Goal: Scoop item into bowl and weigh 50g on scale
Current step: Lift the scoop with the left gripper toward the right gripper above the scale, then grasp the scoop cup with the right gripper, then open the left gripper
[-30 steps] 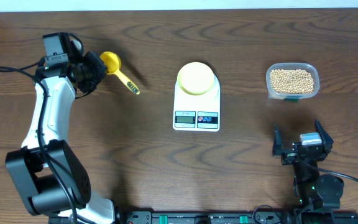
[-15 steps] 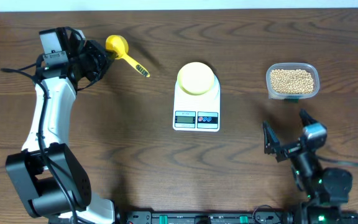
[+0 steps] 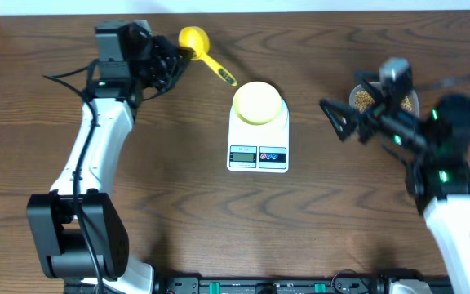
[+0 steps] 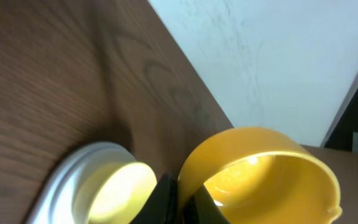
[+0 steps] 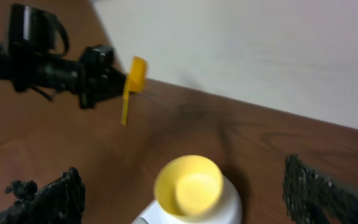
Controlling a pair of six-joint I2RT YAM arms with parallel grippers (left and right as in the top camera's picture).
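My left gripper (image 3: pixel 175 59) is shut on the cup wall of a bright yellow scoop (image 3: pixel 192 38), holding it near the table's far edge, left of the scale. In the left wrist view the black fingertips (image 4: pixel 166 199) pinch the scoop (image 4: pixel 260 168) beside the pale yellow bowl (image 4: pixel 114 186). The bowl (image 3: pixel 258 102) sits empty on the white scale (image 3: pixel 258 151). My right gripper (image 3: pixel 351 102) hangs open in the air just left of the clear tub, empty. Its view shows the bowl (image 5: pixel 188 185) between its spread fingers (image 5: pixel 48 199). The beans (image 3: pixel 364 99) lie in the tub, mostly hidden by the right arm.
The clear plastic tub (image 3: pixel 413 104) stands at the right, under my right arm. A white wall (image 5: pixel 260 50) runs along the table's far edge. The left arm (image 3: pixel 104 139) stretches over the table's left side.
My left gripper has carried the scoop to the right, toward the scale. The right arm has risen from the front edge to beside the tub, its jaws still open.
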